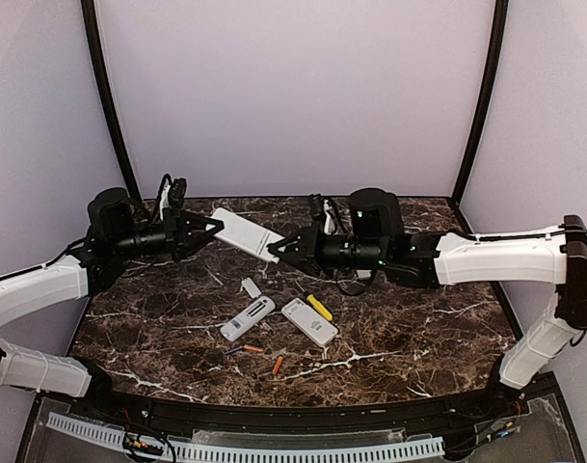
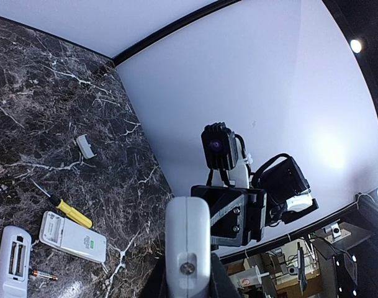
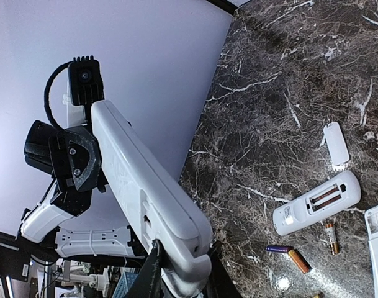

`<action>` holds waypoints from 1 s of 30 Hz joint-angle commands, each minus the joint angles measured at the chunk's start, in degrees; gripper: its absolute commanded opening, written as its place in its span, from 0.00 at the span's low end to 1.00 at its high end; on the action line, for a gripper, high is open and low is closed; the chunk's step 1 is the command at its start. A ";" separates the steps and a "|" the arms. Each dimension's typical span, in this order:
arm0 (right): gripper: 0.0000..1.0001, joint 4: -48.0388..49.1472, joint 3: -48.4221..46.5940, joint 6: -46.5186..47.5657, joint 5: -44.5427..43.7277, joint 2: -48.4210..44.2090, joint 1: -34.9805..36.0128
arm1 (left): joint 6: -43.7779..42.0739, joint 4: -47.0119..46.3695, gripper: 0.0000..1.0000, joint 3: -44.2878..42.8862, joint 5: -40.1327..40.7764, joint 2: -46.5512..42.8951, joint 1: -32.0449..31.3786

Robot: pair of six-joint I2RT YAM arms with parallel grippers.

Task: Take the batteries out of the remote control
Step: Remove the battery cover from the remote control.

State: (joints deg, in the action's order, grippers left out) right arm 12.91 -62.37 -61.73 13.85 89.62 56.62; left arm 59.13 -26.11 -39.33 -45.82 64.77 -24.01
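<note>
Beyond the slotted white rail (image 1: 245, 449) at the near edge, at least three batteries (image 1: 277, 366) lie loose on the tabletop (image 1: 418, 338). One orange cell lies alone, and just left of it a bluish and an orange one lie end to end. Just behind them rests a small white remote (image 1: 247, 319), back up, its compartment open and, as far as the wrist views show, empty. Its cover (image 1: 251, 286) lies a little farther back. That remote looks unloaded. To its right a second remote (image 1: 309, 321) lies beside the yellow-handled screwdriver (image 1: 317, 306); whether it holds any cells I cannot tell.

Raised over the far middle of the tabletop, a long white remote (image 1: 243, 231) hangs between the two arms. The left fingers (image 1: 208, 228) are clamped on its far-left end and the right fingers (image 1: 285, 247) are closed on its near-right end. Its back, seen from the right wrist, seems to have the cover in place. I judge that its batteries have yet to come out, so opening and emptying it is what remains.
</note>
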 commanded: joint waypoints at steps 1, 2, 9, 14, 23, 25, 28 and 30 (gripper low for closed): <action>0.19 1.25 2.51 -1.11 -0.07 -1.18 -1.14 | -0.16 -1.59 0.00 -0.39 -0.75 -1.43 -0.07; 0.18 1.40 2.64 -1.17 0.00 -1.29 -1.16 | -0.16 -1.59 0.00 -0.35 -0.71 -1.42 -0.07; 0.15 4.02 4.89 -3.50 0.68 -2.54 -1.88 | -0.55 -1.10 0.00 -0.14 -0.27 -1.66 -0.07; 0.12 5.11 5.86 -3.97 0.79 -3.23 -2.14 | -0.56 -1.02 0.00 -0.13 -0.28 -1.80 -0.07; 0.00 5.17 6.54 -2.85 0.19 -4.47 -2.22 | -1.28 0.94 0.00 0.06 1.04 -1.84 0.33; 0.00 4.51 6.81 -2.05 -0.48 -5.22 -2.22 | -1.67 2.17 0.00 -0.07 1.54 -1.86 0.55; 0.00 1.68 6.18 -0.08 -1.82 -6.47 -2.22 | -3.06 5.37 0.00 -0.75 2.28 -1.66 1.08; 0.00 -1.85 5.07 2.02 -3.44 -7.78 -2.22 | -4.99 9.57 0.00 -1.80 2.80 -1.47 1.77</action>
State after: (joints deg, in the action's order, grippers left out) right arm 16.03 -56.40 -63.77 13.93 84.86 54.76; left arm 57.60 -22.39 -39.33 -43.79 64.73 -23.31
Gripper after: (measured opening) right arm 0.038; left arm 0.162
